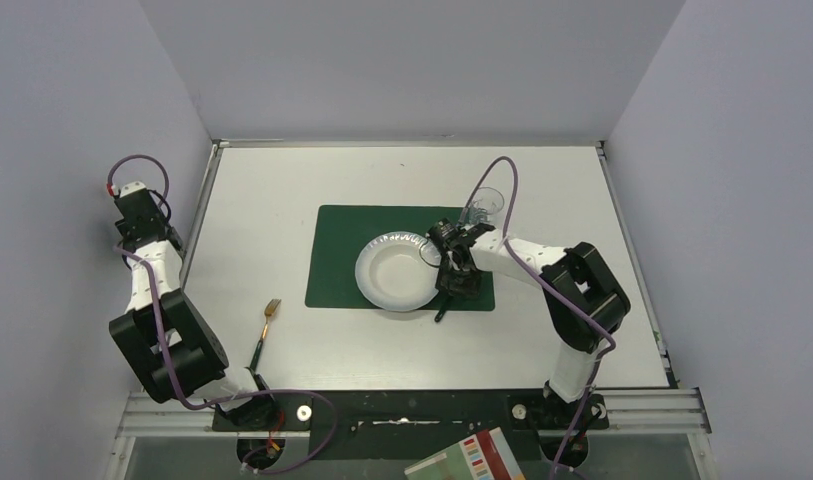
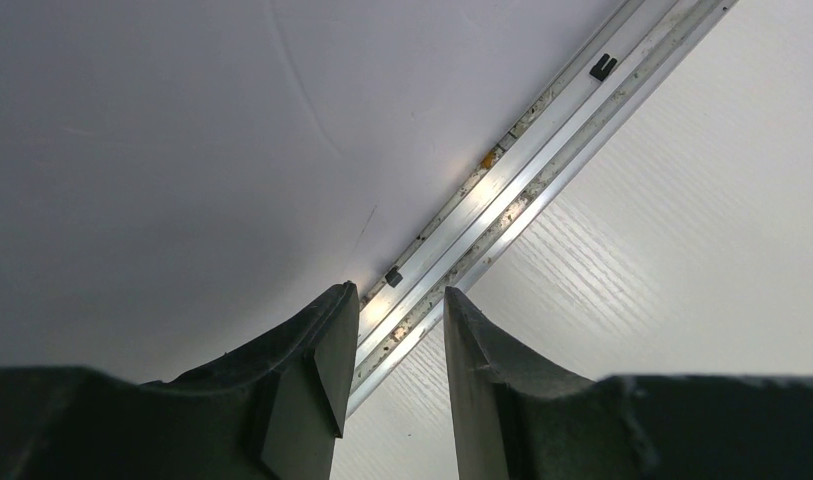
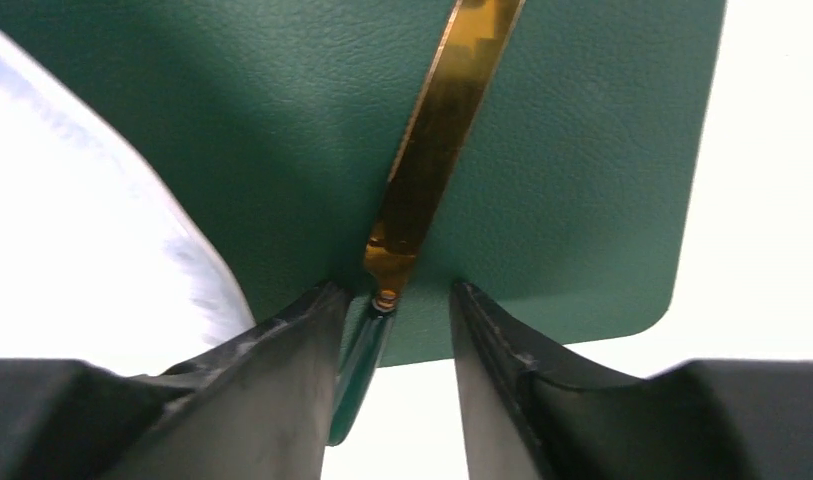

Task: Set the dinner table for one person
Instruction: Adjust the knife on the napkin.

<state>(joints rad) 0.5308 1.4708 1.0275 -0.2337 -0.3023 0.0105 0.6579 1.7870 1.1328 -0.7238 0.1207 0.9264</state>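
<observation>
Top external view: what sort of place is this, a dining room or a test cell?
Probably a lab test cell: plain grey walls box in the white table, a metal mounting rail edges its near side, and one plate sits on a green placemat.

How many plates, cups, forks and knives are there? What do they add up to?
plate: 1
glass cup: 1
fork: 1
knife: 1
Total: 4
</observation>
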